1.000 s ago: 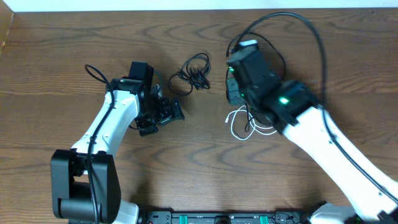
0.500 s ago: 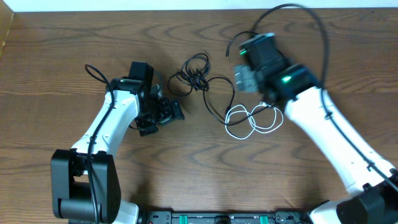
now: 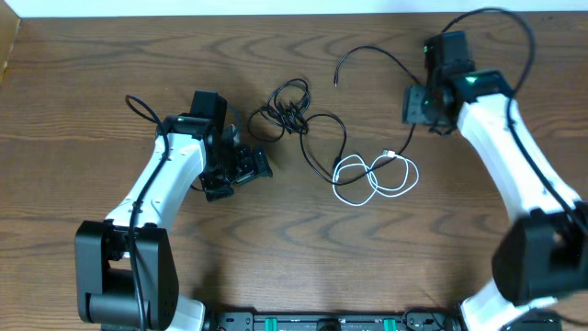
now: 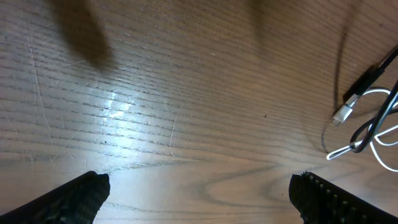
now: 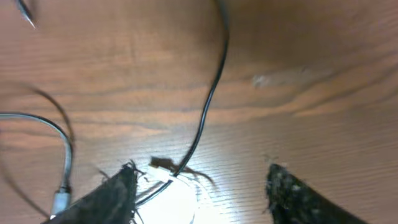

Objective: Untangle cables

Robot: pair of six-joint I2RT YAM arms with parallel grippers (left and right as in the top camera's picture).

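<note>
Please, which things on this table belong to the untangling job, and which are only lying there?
For the job: tangled black cable; long black cable; white cable.
Only there: wooden table; arm's own thick cable.

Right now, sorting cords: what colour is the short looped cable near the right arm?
The cable is white; the overhead view shows it best.

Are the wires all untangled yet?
Not yet. Done: the white cable lies spread out, away from the black clump, though a black cord crosses it. In hand: nothing; the left gripper and right gripper are both open. Left: loosening that black clump.
</note>
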